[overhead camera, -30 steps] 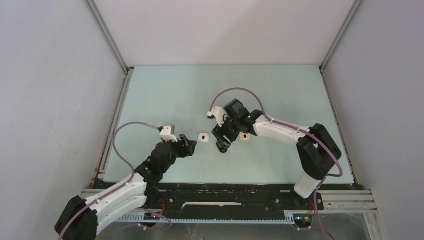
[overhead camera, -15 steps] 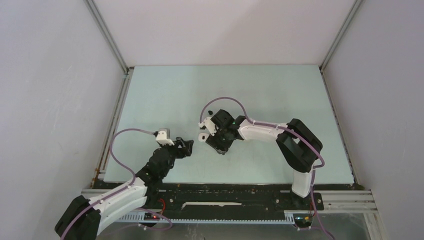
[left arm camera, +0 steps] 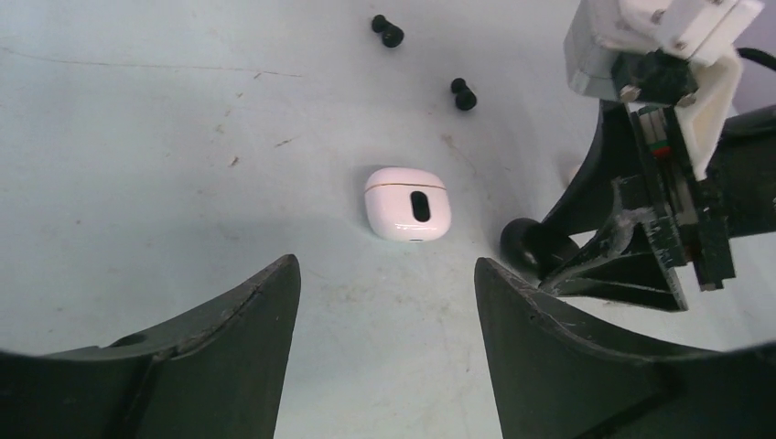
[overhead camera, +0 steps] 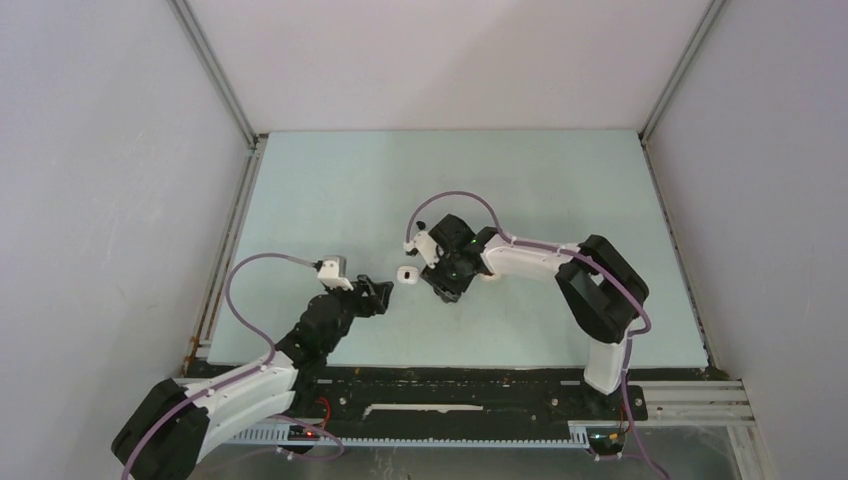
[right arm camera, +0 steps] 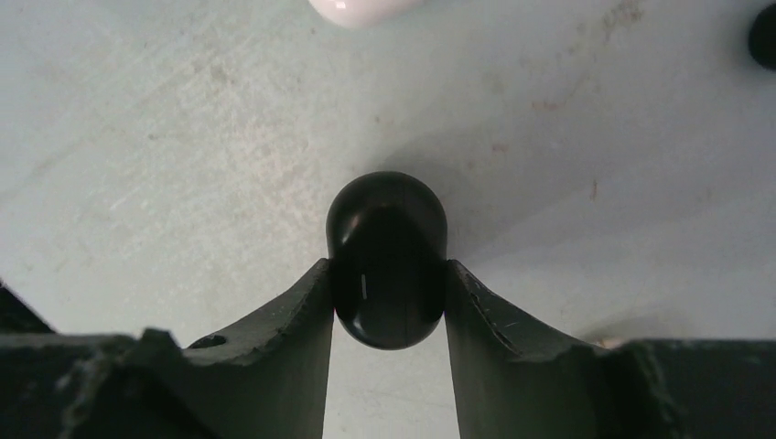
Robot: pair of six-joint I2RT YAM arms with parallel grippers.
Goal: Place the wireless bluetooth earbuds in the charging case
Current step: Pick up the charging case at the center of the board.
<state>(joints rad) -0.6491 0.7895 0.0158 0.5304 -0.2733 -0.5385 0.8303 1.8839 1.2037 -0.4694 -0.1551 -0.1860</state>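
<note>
My right gripper is shut on a black pebble-like charging case, held low over the mat; the case also shows in the left wrist view. A closed white charging case lies on the mat between the two grippers, seen from above. Two black earbuds lie loose beyond the white case. My left gripper is open and empty, just short of the white case, and in the top view it is left of the case. My right gripper is right of the case.
A small pale object lies by the right arm's forearm. The edge of the white case and one black earbud show at the top of the right wrist view. Grey walls ring the pale green mat.
The right arm's wrist swung left toward the white case and its elbow folded in. The left arm barely moved. The white case has stayed in place.
</note>
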